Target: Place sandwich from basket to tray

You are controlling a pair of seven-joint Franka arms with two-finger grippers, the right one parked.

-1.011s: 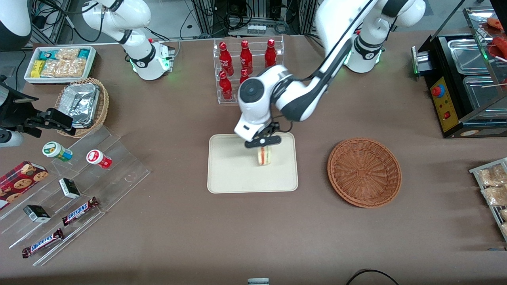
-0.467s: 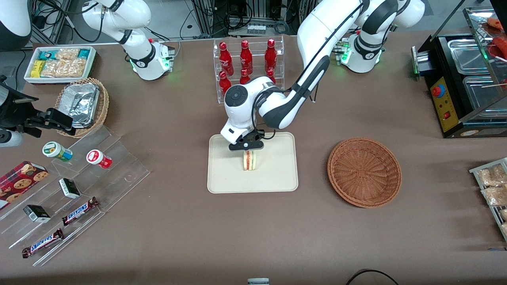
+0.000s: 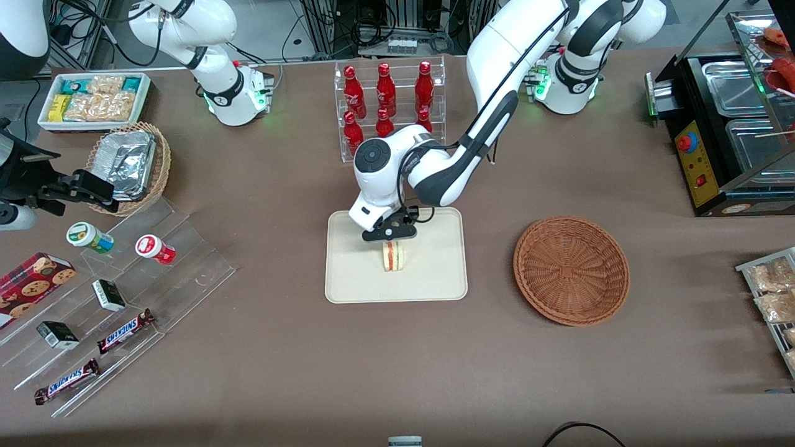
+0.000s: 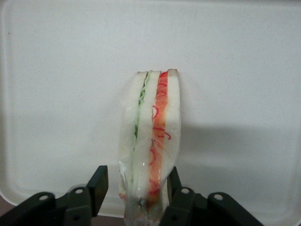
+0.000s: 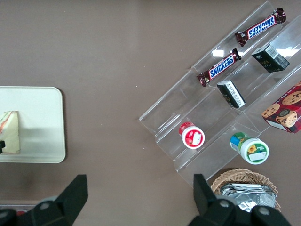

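**Sandwich standing on the tray, fingers loose around its top**

The sandwich (image 3: 392, 256) stands on edge near the middle of the tray (image 3: 354, 282), its bread slices upright and the red and green filling stripes facing up toward the gripper (image 3: 390, 236), which sits directly above it. In the wrist view the sandwich (image 4: 150, 141) runs lengthwise straight away from the gripper (image 4: 135, 188), so its long axis lies across the line between the two fingers, and its thin direction spans the gap between them.

One finger (image 4: 98, 184) stands visibly apart from the bread, with tray surface showing between; the other finger (image 4: 174, 181) is right at the opposite slice, and whether it touches cannot be told. So the fingers look parted slightly wider than the sandwich, no longer pinching it.

The basket (image 3: 571, 270) sits on the table well apart from the tray, toward the working arm's end, with nothing in it.

By my reading the placing is all but finished. The retreat turns on the sandwich lying straight below the gripper: a pull straight up should clear both slices, whereas a sideways drift across the thin direction could tip the narrow wedge over.
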